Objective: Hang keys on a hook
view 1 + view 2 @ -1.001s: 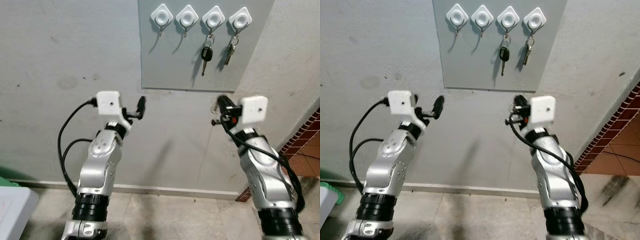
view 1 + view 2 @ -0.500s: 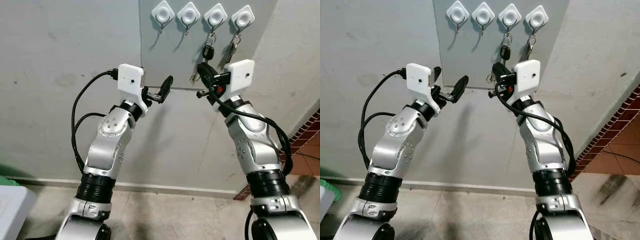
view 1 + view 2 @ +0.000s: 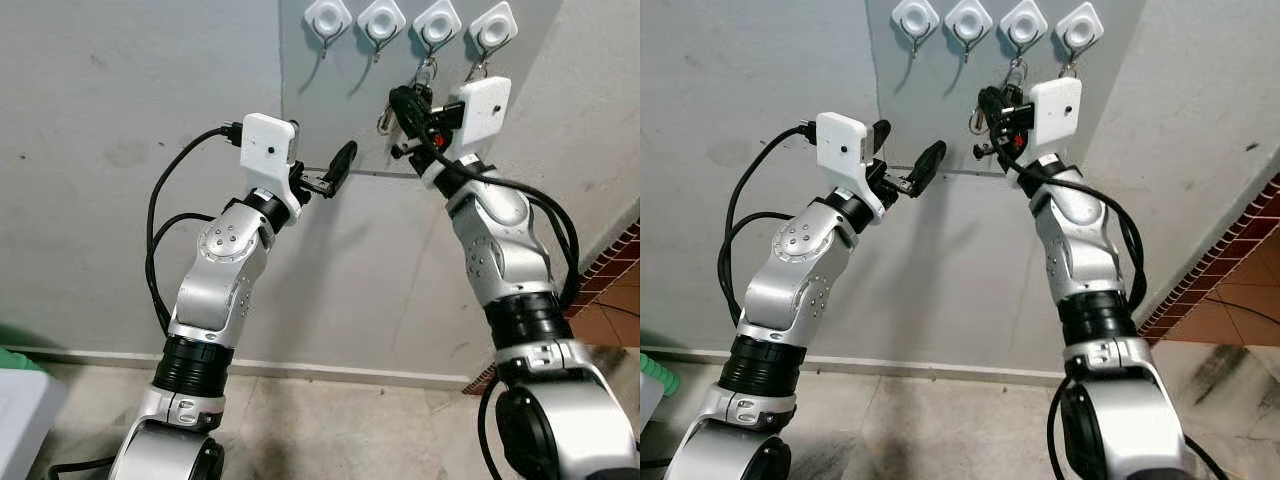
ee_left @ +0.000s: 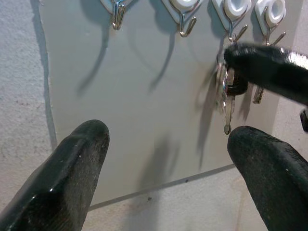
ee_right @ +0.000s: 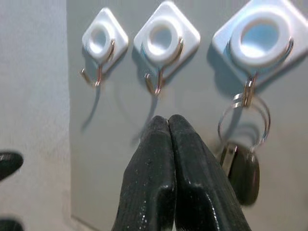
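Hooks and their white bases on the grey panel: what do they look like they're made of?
The hooks look like thin bent metal wire with a warm, shiny glint. Their white bases seem to be glossy moulded plastic, diamond-shaped with a round centre ring. The grey panel is matte and flat; its material is unclear.

closed right hand [image 5: 169, 144] below hooks [image 5: 156, 79]; keys [image 5: 243, 163] hang beside.

Rough grey plaster wall [image 3: 120, 120] over white skirting board [image 3: 330, 372], worn concrete floor [image 3: 330, 430], red brick-tile strip [image 3: 610, 290] at right.
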Controlling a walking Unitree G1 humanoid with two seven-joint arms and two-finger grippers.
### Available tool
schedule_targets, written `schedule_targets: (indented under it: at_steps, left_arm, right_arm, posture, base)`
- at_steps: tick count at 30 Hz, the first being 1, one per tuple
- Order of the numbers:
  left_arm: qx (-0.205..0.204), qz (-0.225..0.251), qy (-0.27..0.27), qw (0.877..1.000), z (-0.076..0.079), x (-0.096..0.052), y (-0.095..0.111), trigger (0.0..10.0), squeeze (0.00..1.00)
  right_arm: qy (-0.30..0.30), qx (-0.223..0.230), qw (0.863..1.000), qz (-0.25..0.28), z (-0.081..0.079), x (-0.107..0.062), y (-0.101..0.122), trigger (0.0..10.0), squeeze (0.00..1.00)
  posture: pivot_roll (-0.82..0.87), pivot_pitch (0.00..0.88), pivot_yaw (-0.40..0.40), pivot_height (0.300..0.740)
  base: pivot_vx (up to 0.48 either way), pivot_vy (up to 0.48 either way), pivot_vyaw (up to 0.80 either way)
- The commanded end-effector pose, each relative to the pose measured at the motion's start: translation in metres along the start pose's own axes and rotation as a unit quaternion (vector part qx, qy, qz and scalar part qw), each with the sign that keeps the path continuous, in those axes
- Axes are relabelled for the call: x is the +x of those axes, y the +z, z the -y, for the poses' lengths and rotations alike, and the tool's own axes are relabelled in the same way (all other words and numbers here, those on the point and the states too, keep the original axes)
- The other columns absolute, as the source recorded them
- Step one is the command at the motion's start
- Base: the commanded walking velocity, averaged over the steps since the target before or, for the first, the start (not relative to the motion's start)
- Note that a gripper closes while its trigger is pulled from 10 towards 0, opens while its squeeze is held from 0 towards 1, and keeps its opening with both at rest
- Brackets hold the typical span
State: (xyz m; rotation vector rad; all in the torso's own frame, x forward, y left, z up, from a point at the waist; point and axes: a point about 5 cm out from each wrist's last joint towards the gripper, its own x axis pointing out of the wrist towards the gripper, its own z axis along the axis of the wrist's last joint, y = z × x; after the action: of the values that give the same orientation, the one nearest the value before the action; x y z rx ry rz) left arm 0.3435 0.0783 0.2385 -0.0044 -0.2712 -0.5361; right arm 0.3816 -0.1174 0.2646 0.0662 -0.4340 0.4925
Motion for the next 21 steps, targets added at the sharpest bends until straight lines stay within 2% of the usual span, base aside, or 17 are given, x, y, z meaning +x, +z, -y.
schedule_targets:
  at_steps: [1, 21]
  left_arm:
    - [0.005, 0.005, -0.008, 1.000, 0.002, 0.002, 0.006, 10.0, 0.00]
    - [-0.003, 0.001, -0.009, 1.000, 0.003, 0.000, 0.006, 10.0, 0.00]
  right_arm:
    - [-0.003, -0.003, 1.000, 0.020, 0.003, 0.005, 0.009, 10.0, 0.00]
    - [-0.009, 0.010, 0.999, 0.052, -0.001, 0.031, 0.021, 10.0, 0.00]
  posture:
    - [0.00, 0.087, -0.043, 0.740]
    - [0.02, 0.092, -0.035, 0.740]
  base:
    - [0.000, 0.000, 0.00]
    - [0.000, 0.000, 0.00]
